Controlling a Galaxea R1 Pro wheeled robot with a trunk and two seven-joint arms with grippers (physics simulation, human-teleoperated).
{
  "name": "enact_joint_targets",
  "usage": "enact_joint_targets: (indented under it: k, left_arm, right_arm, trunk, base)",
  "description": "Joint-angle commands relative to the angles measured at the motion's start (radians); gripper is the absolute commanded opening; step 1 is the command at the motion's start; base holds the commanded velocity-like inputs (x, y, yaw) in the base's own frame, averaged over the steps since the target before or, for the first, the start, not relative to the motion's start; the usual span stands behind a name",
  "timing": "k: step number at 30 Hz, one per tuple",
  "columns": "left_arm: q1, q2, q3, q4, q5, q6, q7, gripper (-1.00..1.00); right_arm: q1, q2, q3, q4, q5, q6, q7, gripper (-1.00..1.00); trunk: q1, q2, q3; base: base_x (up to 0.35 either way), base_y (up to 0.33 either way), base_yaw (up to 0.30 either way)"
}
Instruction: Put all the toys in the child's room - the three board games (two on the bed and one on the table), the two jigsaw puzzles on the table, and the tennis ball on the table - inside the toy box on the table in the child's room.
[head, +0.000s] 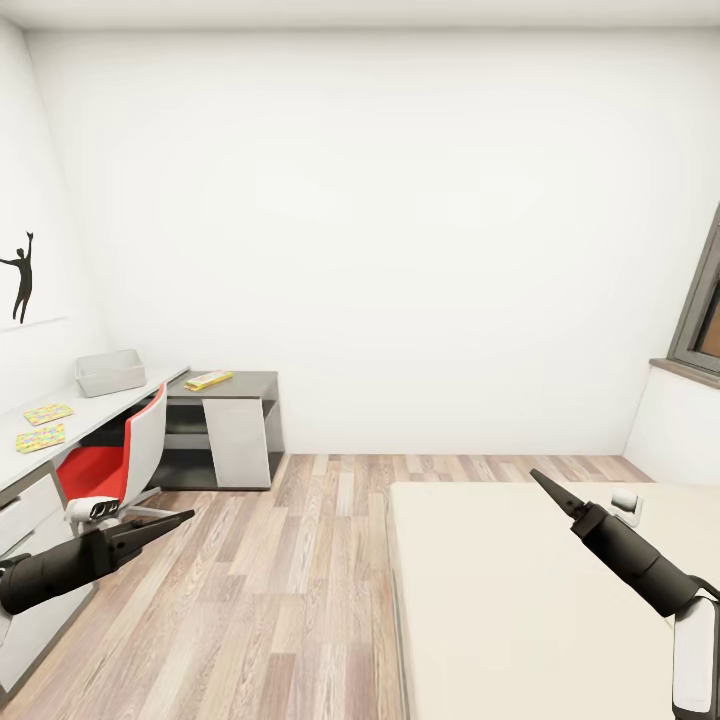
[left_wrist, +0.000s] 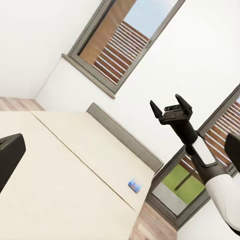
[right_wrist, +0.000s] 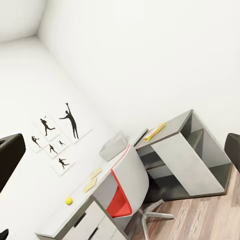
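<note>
While the robot stands mid-room w/ nothing held, the head view reads like this, L to R. A dark figure sticker is on the left wall. Below it runs the table, carrying two puzzles flat side by side near its front end. The toy box sits further along, apart from them and close to the wall. It looks empty from here, so the task seems barely started, if at all. A red & white chair is tucked under the table, prob. blocking a close approach to that stretch. A yellowish board game lies on the lower dark wing, just past the box.

The tennis ball shows in the right wrist view, on the table top at the end away from the box, beyond the puzzles.

The left gripper hovers well above the floor beside the chair. Its fingers sit at opposite edges of its wrist view, so the jaws are wide apart & empty.

The bed is at lower right. The left wrist view shows a small blue game lying flat on the mattress near the headboard end, well apart from the table.

The right gripper is raised over the bed, jaws spread & empty, seen clearly from the left wrist cam. A window is at far right.

Both arms are held out clear of furniture, which I'd read as a travel pose. Next call is prob. choosing table or bed first.
</note>
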Motion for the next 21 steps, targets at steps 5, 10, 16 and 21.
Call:
enact_joint_targets:
  k: [5, 10, 16, 21]
  left_arm:
    - [-0.001, 0.0, 0.0, 0.0, 0.001, 0.011, -0.004, 1.0]
    - [-0.001, 0.0, 0.0, 0.0, 0.001, 0.011, -0.003, 1.0]
    - [-0.001, 0.0, 0.0, 0.0, 0.001, 0.011, -0.003, 1.0]
    - [-0.001, 0.0, 0.0, 0.0, 0.001, 0.011, -0.003, 1.0]
  right_arm:
    - [-0.001, 0.001, -0.002, 0.0, -0.002, 0.006, 0.002, 1.0]
    - [-0.001, 0.001, -0.001, -0.002, -0.002, 0.011, 0.0, 1.0]
    - [-0.002, 0.0, 0.0, -0.001, -0.002, 0.019, -0.002, 1.0]
    - [-0.002, 0.0, 0.0, -0.001, -0.002, 0.02, -0.002, 1.0]
  trunk:
    - [0.0, -0.002, -0.002]
    - [0.0, -0.002, -0.002]
    - [0.0, -0.002, -0.007]
    - [0.0, -0.002, -0.013]
  base:
    - [0.0, 0.0, 0.0]
    - [0.0, 0.0, 0.0]
    - [0.0, 0.0, 0.0]
    - [0.0, 0.0, 0.0]
